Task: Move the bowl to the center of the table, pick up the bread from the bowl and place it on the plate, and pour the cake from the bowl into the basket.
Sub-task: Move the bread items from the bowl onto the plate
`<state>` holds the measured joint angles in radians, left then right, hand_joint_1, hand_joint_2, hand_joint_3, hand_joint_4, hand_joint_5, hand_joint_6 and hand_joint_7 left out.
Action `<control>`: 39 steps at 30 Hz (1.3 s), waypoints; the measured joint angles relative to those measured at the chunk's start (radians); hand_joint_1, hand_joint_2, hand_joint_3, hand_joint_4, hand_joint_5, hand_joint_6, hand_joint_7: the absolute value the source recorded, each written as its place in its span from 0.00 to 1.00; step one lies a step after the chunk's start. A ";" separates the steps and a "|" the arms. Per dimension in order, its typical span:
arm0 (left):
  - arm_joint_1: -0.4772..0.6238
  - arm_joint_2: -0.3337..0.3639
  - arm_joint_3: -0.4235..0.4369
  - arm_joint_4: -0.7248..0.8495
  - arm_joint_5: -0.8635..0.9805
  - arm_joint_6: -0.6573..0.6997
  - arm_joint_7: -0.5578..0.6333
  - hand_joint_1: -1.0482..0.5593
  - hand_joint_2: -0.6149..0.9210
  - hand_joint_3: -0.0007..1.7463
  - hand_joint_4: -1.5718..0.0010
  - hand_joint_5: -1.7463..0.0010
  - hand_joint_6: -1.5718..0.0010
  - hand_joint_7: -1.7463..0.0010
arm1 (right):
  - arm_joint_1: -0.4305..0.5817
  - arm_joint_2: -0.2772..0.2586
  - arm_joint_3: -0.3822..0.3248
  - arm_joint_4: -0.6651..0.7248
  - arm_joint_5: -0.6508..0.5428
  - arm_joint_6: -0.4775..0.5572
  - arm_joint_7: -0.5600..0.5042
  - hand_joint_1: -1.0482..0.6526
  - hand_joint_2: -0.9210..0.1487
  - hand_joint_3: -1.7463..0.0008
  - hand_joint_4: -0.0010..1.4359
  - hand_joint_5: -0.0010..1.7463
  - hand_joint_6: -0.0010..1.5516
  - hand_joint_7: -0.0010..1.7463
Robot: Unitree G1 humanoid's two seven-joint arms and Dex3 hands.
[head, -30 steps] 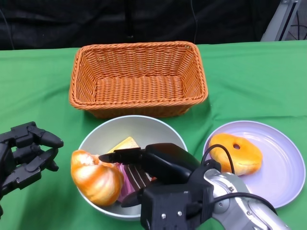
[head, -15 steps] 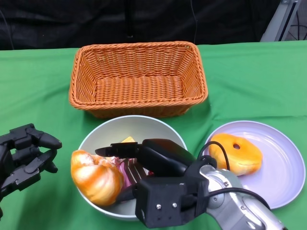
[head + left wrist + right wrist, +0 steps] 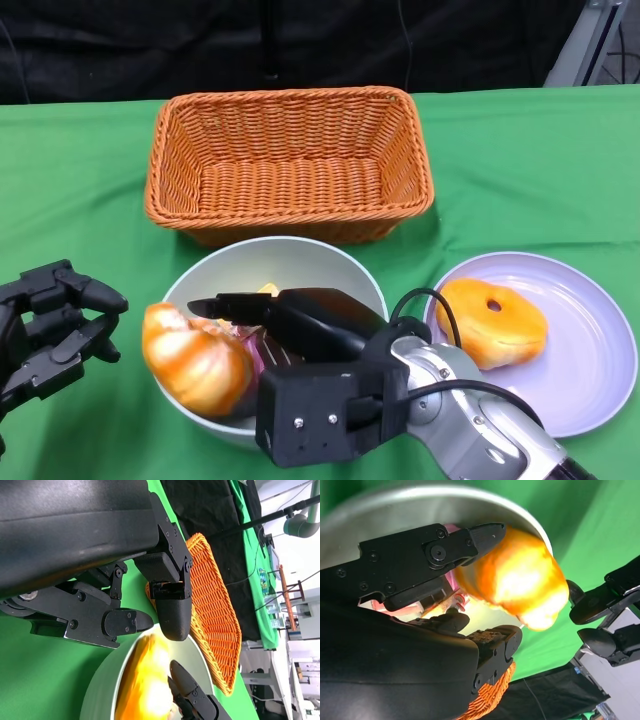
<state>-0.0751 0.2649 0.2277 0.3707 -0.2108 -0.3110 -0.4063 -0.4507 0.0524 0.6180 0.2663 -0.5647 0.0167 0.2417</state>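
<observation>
A golden bread roll (image 3: 195, 362) rests on the near left rim of the grey bowl (image 3: 300, 268), where the robot's right hand (image 3: 262, 318) reaches across the bowl and opens its fingers (image 3: 432, 552) around the roll, apparently to lift it out. Pink and yellow cake pieces (image 3: 268, 354) lie underneath. The bowl sits mid-surface, just in front of the orange basket (image 3: 288, 160). To the right, a lilac plate (image 3: 590, 350) already carrying a doughnut (image 3: 490, 320) waits for the bread. The left hand (image 3: 50, 325) hovers empty, fingers apart, left of the bowl.
</observation>
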 measured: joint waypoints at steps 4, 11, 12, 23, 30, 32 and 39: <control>-0.005 0.000 0.000 0.005 0.002 -0.010 0.000 0.56 1.00 0.17 0.51 0.24 0.37 0.66 | -0.027 0.005 0.027 0.041 -0.036 -0.008 -0.022 0.20 0.02 1.00 0.17 0.00 0.12 0.00; -0.008 0.000 0.003 0.015 0.002 -0.012 0.000 0.58 1.00 0.19 0.51 0.20 0.41 0.52 | -0.045 0.017 0.061 0.082 -0.095 -0.021 -0.081 0.19 0.04 1.00 0.18 0.01 0.14 0.01; -0.009 0.000 0.005 0.017 0.003 -0.012 0.000 0.59 1.00 0.20 0.52 0.17 0.46 0.42 | -0.045 0.018 0.062 0.083 -0.102 -0.021 -0.088 0.19 0.04 1.00 0.19 0.01 0.14 0.01; -0.019 0.002 0.016 0.043 0.016 -0.030 0.027 0.61 0.99 0.22 0.52 0.15 0.50 0.36 | -0.027 0.022 0.062 0.061 -0.124 0.005 -0.123 0.25 0.01 0.99 0.38 0.08 0.24 0.03; -0.023 0.002 0.019 0.048 0.014 -0.032 0.029 0.60 0.99 0.22 0.53 0.15 0.50 0.37 | -0.013 0.042 0.047 0.041 -0.122 0.035 -0.146 0.45 0.03 1.00 0.57 0.50 0.56 0.03; -0.023 0.002 0.019 0.048 0.015 -0.032 0.029 0.61 0.99 0.22 0.53 0.16 0.49 0.38 | -0.009 0.051 0.042 0.044 -0.109 0.045 -0.149 0.48 0.02 1.00 0.60 0.58 0.63 0.03; -0.024 0.002 0.019 0.050 0.014 -0.033 0.030 0.61 0.99 0.22 0.53 0.17 0.48 0.39 | -0.008 0.052 0.035 0.044 -0.108 0.042 -0.174 0.48 0.04 1.00 0.67 0.56 0.70 0.03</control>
<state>-0.0992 0.2667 0.2471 0.4211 -0.1972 -0.3436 -0.3768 -0.4590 0.1040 0.6535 0.3104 -0.6728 0.0582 0.0673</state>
